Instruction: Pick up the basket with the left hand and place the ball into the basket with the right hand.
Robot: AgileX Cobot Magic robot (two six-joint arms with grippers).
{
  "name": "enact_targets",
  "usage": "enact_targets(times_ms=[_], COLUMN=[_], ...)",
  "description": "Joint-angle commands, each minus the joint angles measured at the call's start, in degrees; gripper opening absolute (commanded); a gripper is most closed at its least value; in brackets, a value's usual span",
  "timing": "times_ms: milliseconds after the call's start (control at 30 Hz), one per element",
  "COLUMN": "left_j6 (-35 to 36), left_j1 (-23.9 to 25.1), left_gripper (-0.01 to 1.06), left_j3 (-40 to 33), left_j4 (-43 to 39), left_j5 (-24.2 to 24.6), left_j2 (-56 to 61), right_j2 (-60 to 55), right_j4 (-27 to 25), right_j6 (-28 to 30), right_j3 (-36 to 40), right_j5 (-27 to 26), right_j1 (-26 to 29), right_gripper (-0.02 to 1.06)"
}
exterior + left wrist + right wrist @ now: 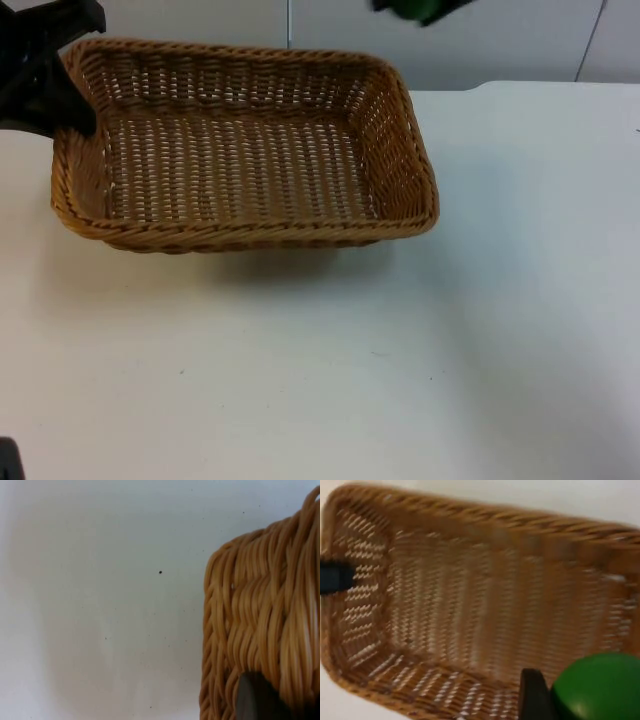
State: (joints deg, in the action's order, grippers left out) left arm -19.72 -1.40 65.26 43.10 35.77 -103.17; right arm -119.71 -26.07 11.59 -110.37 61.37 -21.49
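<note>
A: Entry. Rectangular woven wicker basket (245, 150) sits over the far left part of the white table (450, 330), lifted; its shadow lies on the table under the near rim. Left pincer (62, 105) is clamped on the basket's left rim, one fingertip (257, 697) pressed against the weave of the outer wall.

B: Agreed on the clamp. Ball?

A: Green round ball (595, 687) is held in the right pincer (420, 8), closed on it, high above the basket's far right corner near the table's far edge. From the right wrist, the ball hangs over the basket's open inside, close to one long wall rather than the middle.

B: So the step in hand, as I judge it, is the release into the basket. Nothing lies in the basket yet.

A: Risks. First: the ball sits near the rim line, so a release from here may strike the wall top and bounce out onto the table. Cause: height plus offset from centre.

B: Second: the grip is at one end only. The basket looks slightly tilted, the free right end lower. A dropped ball could roll to that end and pull the basket further down, or twist it in the clamp.

A: Third: a springy ball on a stiff woven floor may hop out if let go from high. Judgement: lower first, move toward centre.
</note>
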Motion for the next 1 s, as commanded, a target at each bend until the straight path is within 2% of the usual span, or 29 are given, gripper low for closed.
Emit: enact_targets(times_ms=[0,267,533,800,867,900,933,967], left_j6=[0.25,0.25,0.25,0.25,0.25,0.25,0.25,0.25], left_j1=[0.11,0.11,0.11,0.11,0.11,0.11,0.11,0.11], left_gripper=[0.0,0.0,0.0,0.0,0.0,0.0,0.0,0.0], left_j3=[0.27,0.27,0.27,0.27,0.27,0.27,0.27,0.27], left_j4=[1.48,1.48,1.48,1.48,1.48,1.48,1.48,1.48], left_j5=[-0.51,-0.67,-0.94,-3.19,-3.76,-3.89,-3.89,-3.99], left_j2=[0.85,0.85,0.85,0.85,0.85,0.85,0.85,0.85], right_j2=[-1.47,-8.74,-10.47,-11.05,-11.05,-11.05,-11.05,-11.05], right_j4=[0.36,0.19,0.28,1.41,3.06,3.99,3.99,4.36], right_j6=[0.06,-1.14,-1.14,-2.5,-2.76,-2.76,-2.76,-3.61], right_j3=[-0.4,-0.4,-0.4,-0.4,-0.4,-0.4,-0.4,-0.4], right_j5=[0.65,1.32,-0.94,-1.18,-1.46,-1.46,-1.46,-1.68], right_j1=[-1.69,-3.88,-4.73,-4.86,-4.97,-4.97,-4.97,-4.97], right_gripper=[0.0,0.0,0.0,0.01,0.14,0.29,0.29,0.43])
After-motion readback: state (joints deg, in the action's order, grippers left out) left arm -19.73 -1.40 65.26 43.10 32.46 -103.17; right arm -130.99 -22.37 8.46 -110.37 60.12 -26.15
